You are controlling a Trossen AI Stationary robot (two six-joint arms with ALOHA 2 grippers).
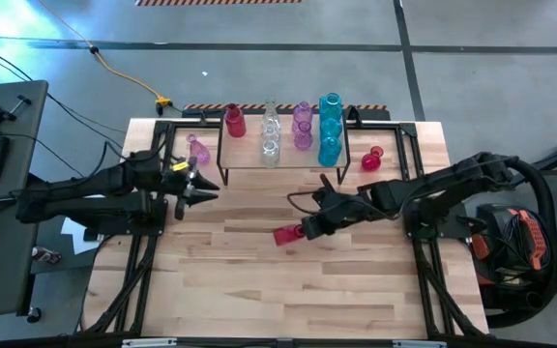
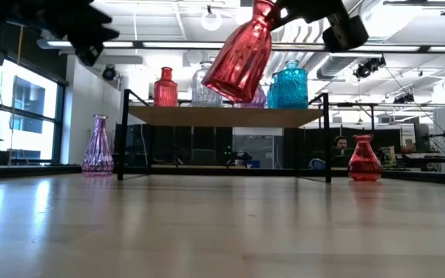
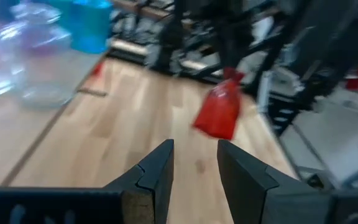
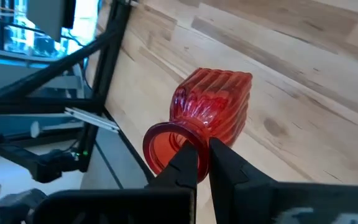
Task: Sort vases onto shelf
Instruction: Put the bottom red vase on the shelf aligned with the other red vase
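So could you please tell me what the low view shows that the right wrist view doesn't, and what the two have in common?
Only the low view shows the shelf with vases on top, a pink-purple vase standing on the table left of it and a small red vase to its right. Only the right wrist view shows the right gripper shut on the rim of the held vase, and that vase's open mouth. Both show the ribbed red vase tilted in the air above the wooden table.
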